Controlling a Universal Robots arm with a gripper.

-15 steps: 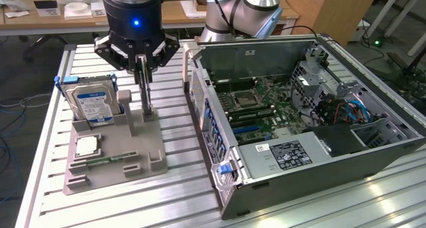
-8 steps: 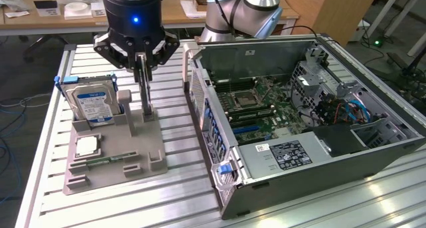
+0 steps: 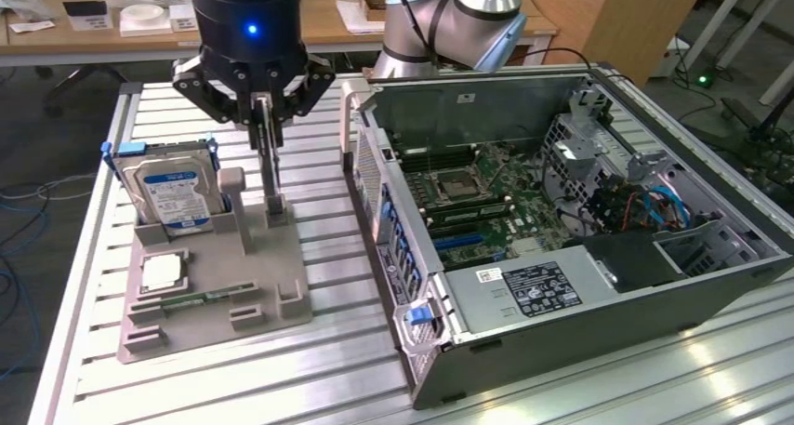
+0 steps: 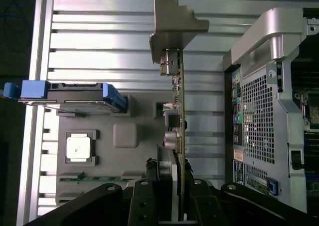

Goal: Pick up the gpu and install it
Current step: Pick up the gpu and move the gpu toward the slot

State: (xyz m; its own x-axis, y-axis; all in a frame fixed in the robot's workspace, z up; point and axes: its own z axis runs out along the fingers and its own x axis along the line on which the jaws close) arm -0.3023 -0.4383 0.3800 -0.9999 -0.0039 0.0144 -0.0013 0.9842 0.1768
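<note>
One tool [image 3: 263, 118] grips one gpu [image 3: 270, 179] beside one drive [image 3: 174, 188]

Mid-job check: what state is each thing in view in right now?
gripper: fingers shut on the gpu's edge.
gpu: upright on edge, gripped, at the grey holder, not in the case.
hard drive: standing upright in the holder.
processor chip: lying flat in its holder recess.
memory stick: lying flat in the holder.
computer case: on its side, panel off, open.
</note>
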